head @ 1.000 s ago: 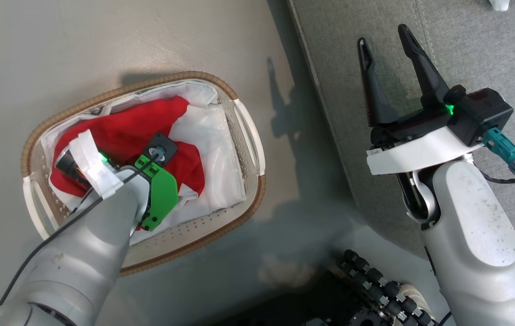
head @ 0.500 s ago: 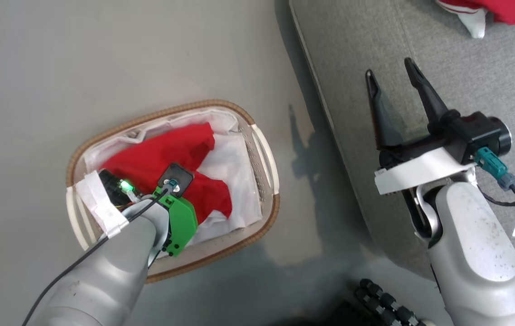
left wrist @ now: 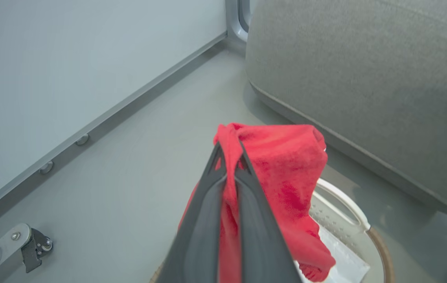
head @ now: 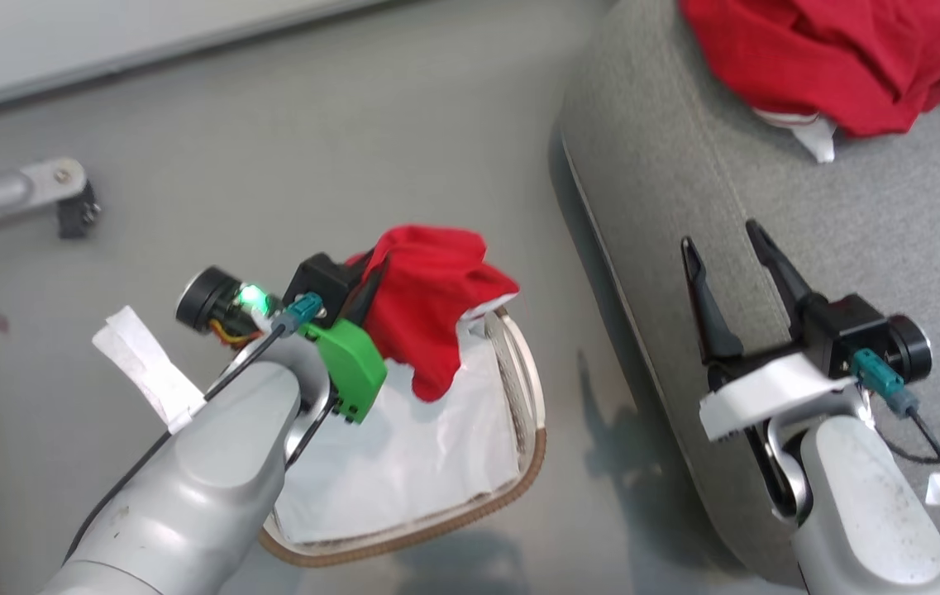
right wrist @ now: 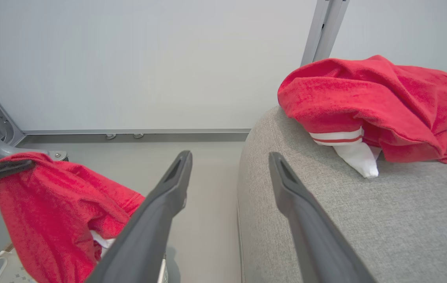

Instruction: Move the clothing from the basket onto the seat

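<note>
Your left gripper (left wrist: pixel 230 151) clamps the red garment (left wrist: pixel 286 165); lift its hem clear of the basket (left wrist: pixel 341 200) beneath, then carry toward the seat (left wrist: pixel 365 78) to the right.

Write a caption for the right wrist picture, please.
Open right gripper beside the grey seat, where one red garment lies, while the left gripper holds a second red garment.

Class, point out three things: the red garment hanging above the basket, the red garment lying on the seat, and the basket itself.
Hanging garment (head: pixel 428 314): head view, middle of its red cloth.
Resting garment (head: pixel 833 58): head view, its red folds.
Basket (head: pixel 537 442): head view, brown woven rim.
</note>
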You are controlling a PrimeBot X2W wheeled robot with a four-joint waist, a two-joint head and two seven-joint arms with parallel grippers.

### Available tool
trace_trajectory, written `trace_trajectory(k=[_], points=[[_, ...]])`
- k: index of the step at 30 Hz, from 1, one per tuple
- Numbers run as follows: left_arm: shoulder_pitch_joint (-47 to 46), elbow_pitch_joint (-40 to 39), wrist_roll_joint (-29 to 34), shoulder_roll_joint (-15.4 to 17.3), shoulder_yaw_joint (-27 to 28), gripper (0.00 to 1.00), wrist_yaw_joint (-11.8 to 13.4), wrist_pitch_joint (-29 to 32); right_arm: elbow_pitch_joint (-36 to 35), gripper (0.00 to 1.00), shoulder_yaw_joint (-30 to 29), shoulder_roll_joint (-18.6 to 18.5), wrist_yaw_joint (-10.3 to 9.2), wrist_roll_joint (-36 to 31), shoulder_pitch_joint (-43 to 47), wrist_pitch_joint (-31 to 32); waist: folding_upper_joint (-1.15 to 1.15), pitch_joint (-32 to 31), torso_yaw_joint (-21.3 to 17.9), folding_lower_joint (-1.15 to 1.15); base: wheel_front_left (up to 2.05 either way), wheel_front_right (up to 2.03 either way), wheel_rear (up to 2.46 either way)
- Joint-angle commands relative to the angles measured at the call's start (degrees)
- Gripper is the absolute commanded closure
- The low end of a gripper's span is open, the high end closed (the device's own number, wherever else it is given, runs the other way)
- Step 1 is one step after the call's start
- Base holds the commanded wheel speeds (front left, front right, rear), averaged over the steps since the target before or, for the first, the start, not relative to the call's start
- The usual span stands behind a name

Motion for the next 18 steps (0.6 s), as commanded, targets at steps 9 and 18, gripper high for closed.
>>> trace_trajectory(k=[9,18], points=[[-1.93,-14.35,2.04,2.49,3.75,1.0,0.44,-0.12,1.8,0.0,-0.43,-0.2,-0.06,-1.28,6.9,-0.14,0.0,-15.78,4.25,0.0,0.0,0.0,0.0],[-8.07,-18.78,2.22,3.03,4.47,1.0,0.2,0.16,2.37,0.0,1.79,-0.2,-0.06,-0.95,9.11,-0.14,0.0,-20.0,3.64,0.0,0.0,0.0,0.0]])
